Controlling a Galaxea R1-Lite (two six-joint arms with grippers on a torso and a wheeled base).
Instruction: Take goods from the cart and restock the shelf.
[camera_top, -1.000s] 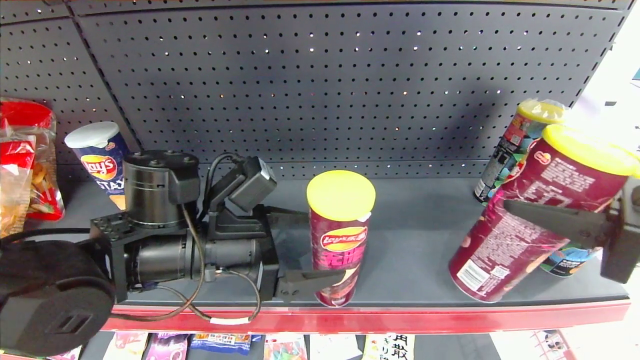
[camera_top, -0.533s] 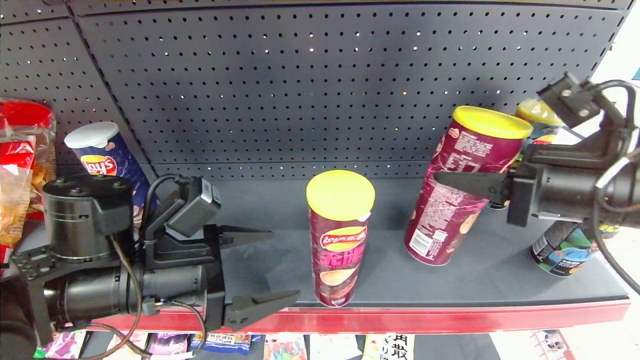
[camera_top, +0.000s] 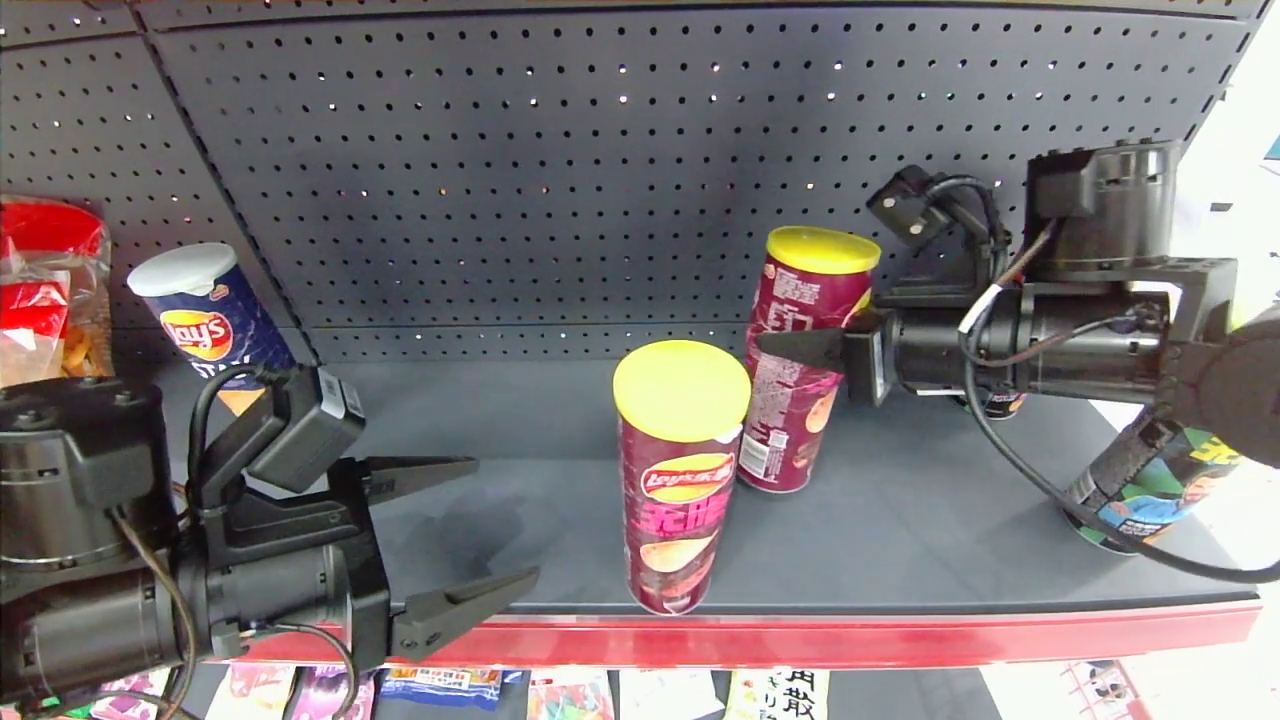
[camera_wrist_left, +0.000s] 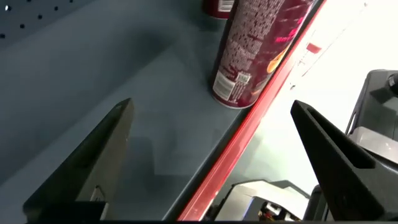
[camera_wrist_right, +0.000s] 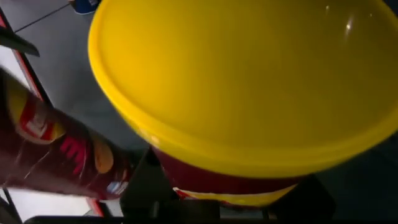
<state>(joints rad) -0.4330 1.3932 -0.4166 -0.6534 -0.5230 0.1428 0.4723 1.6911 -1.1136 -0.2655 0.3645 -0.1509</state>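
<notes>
Maroon chip can (camera_top: 790, 430) with a yellow lid is clamped between the fingers of the right gripper (camera_top: 800, 350), which grip its upper half. It is slightly tilted, with its base down at the grey shelf (camera_top: 900, 520). A second maroon can (camera_top: 683, 480) stands just beside it, nearer the shelf's front edge. The left gripper (camera_top: 505, 520) hangs spread wide and empty, the second maroon can a little beyond its fingertips.

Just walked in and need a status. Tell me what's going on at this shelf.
The robot is restocking chip cans. Its right gripper is shut on the held can, maroon with a yellow lid, slightly tilted, behind and to the right of the front can, a matching one standing near the front edge of the shelf. Whether the held can touches the shelf is unclear. The left gripper is open and empty, left of the front can.
</notes>
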